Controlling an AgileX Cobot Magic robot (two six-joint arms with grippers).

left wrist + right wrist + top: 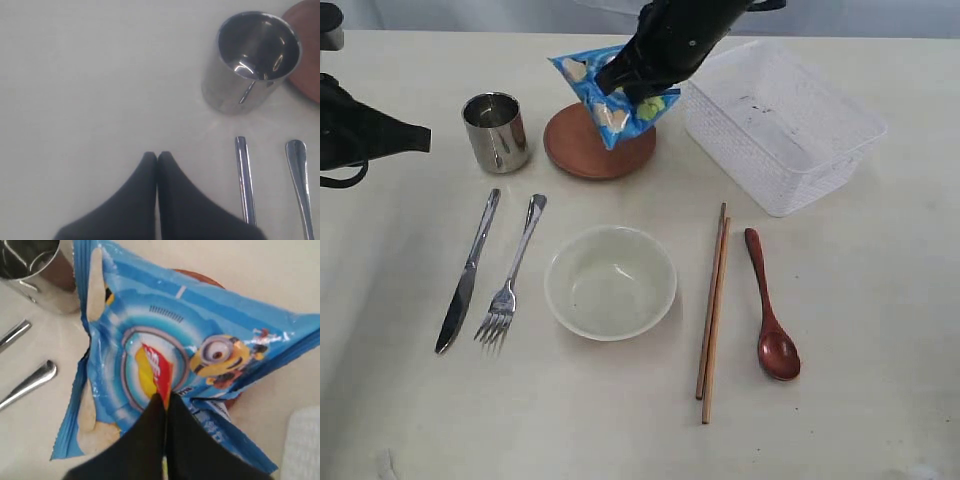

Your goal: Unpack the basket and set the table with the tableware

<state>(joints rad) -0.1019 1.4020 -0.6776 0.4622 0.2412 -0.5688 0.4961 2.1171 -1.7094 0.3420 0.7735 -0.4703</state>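
- Gripping the blue snack bag [150, 330], the right claw [164, 399] has its two dark fingers pinched shut on the foil near the middle of the pack, and the bag hangs crumpled below them.
- The bag is over the small brown plate [575, 152], which sits toward the far edge of the table [880, 350], about midway along it. Whether the bag's lower corner touches the plate cannot be told.
- The white basket [750, 172] stands upright just beside that claw, toward the far right corner, apart from the plate.
- The steel cup [496, 130] stands upright just beside the plate, on its left.
- The left claw [157, 156] is closed on nothing, its fingertips pressed together over bare table near the left edge. The cup is near it, and the handle ends of the knife [468, 275] and fork [510, 275] lie close by.
- The cream bowl [610, 282] sits at the middle of the table, well apart from both claws.
- Knife and fork lie side by side to the left of the bowl, not touching each other.
- The two chopsticks [713, 310] lie together to the right of the bowl, with the red-brown spoon [770, 310] just beyond them, its bowl end toward the near edge.
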